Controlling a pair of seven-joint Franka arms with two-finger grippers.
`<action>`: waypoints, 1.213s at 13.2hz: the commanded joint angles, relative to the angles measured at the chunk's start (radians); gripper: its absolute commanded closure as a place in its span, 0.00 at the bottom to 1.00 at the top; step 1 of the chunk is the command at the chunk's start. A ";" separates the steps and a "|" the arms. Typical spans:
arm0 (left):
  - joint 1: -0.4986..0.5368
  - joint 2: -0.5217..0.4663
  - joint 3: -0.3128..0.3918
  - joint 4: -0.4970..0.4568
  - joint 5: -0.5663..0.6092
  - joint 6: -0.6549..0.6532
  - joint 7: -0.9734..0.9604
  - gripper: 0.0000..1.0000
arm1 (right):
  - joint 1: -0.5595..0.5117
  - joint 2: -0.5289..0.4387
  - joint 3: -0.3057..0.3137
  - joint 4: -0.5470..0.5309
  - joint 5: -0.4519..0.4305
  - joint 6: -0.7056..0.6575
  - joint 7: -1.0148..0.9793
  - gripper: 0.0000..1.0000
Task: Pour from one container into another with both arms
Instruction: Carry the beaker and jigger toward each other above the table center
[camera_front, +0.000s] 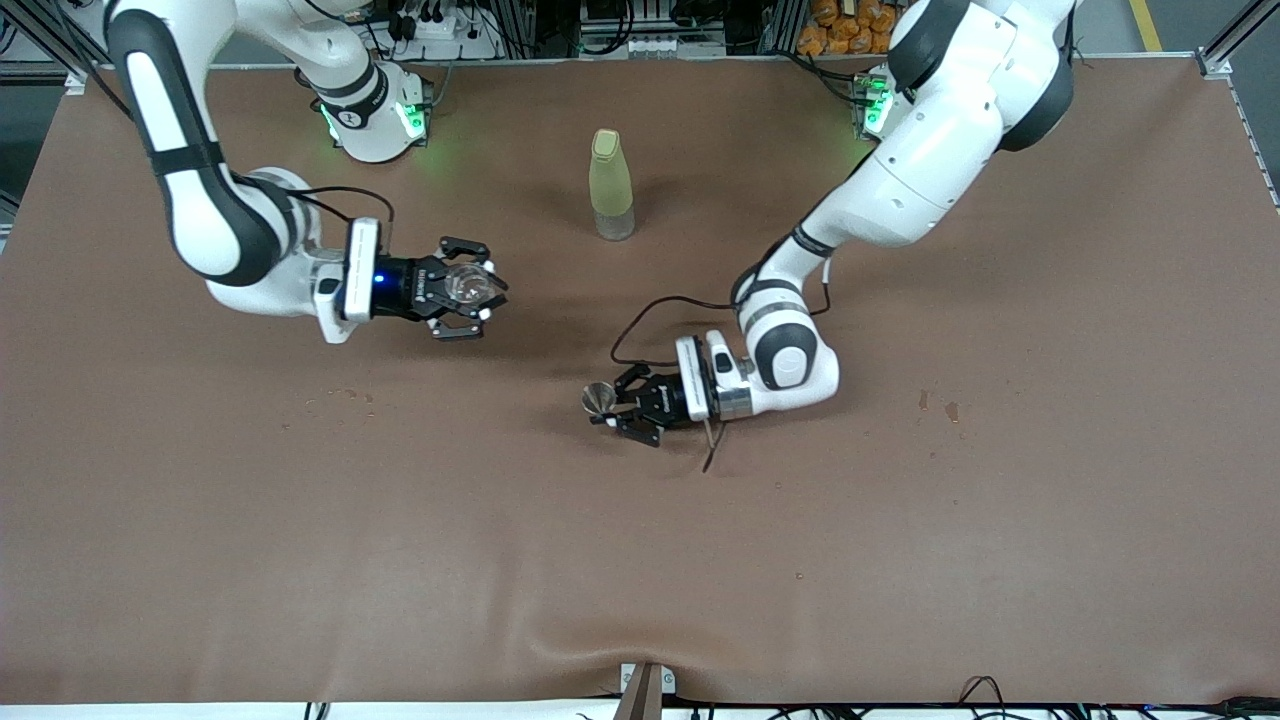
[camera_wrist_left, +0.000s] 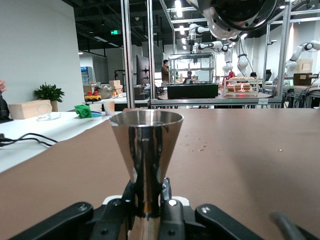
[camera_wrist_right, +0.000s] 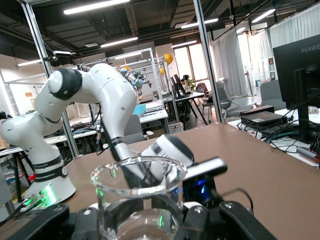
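Cups both in hand: we judge the silver metal cup (camera_front: 599, 399), pinched at its narrow stem by the left gripper (camera_front: 612, 405) low over mid-table, light and slippery, and the clear glass cup (camera_front: 467, 285), clamped in the right gripper (camera_front: 478, 290) toward the right arm's end, fragile.

one silver cup (camera_front: 599, 398), one glass cup (camera_front: 466, 284), one bottle (camera_front: 610, 185)

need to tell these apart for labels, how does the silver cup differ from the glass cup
The silver metal cup is opaque and mirror-shiny; the clear glass cup is see-through. The metal cup tapers sharply from a wide rim to a narrow base; the glass cup has nearly straight walls. The left gripper holds the metal cup; the right gripper holds the glass cup. Both are small, round-rimmed and upright.
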 joint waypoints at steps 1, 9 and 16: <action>-0.071 0.003 0.023 0.007 -0.071 0.034 0.022 1.00 | 0.040 0.021 0.023 -0.008 0.106 0.041 -0.066 1.00; -0.137 0.003 0.031 -0.010 -0.056 0.034 0.045 1.00 | 0.103 0.106 0.124 0.012 0.333 0.134 -0.147 1.00; -0.120 -0.009 0.031 -0.051 -0.050 0.031 0.067 1.00 | 0.100 0.159 0.123 0.015 0.333 0.132 -0.149 1.00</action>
